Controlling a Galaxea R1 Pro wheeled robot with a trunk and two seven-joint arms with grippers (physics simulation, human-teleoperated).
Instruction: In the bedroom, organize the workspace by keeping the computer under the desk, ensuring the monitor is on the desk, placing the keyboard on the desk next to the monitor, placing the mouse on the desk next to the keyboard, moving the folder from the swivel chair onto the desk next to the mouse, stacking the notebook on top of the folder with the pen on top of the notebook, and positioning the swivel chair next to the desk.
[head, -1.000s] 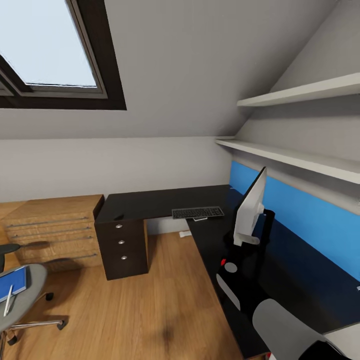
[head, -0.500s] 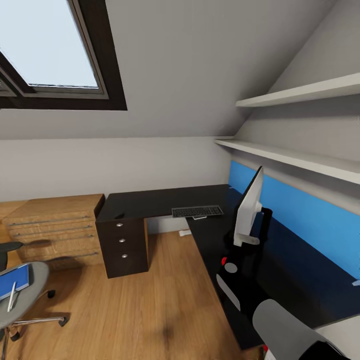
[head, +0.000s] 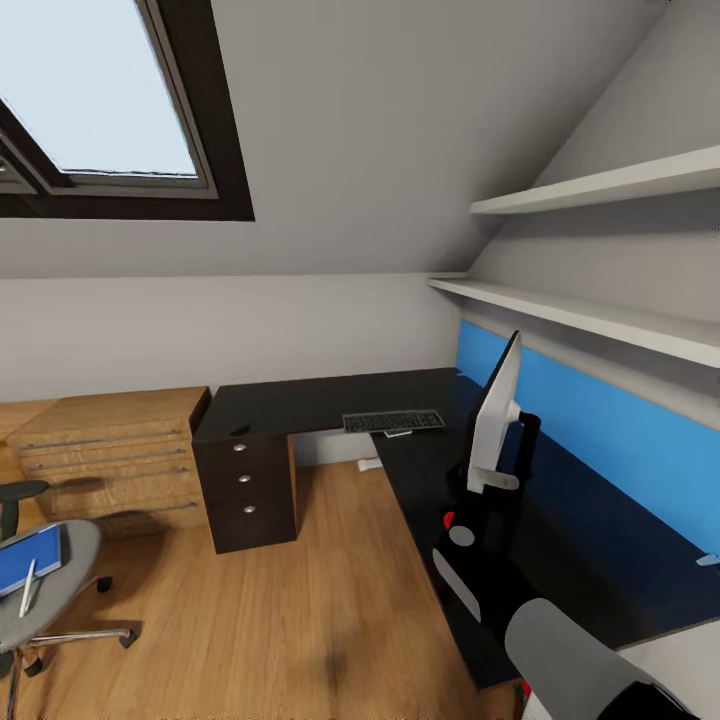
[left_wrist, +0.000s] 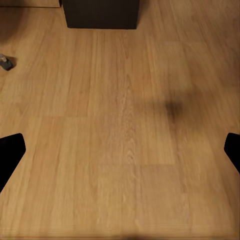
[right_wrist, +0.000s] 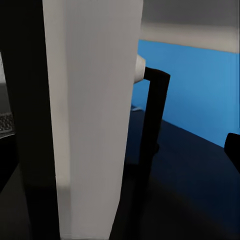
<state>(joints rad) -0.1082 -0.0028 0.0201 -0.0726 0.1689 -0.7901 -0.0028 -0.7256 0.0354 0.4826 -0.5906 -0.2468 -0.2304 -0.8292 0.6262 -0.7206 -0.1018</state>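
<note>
The very wide white-backed monitor (head: 495, 415) has stayed in place on the long black L-shaped desk (head: 300, 405), not held by the right arm. The grey swivel chair (head: 45, 590) sits marginally further into the head view, as that view has moved.

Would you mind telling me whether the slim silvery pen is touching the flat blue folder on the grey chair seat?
Touching: the head view shows the pen lying across the folder's lower edge.
</note>
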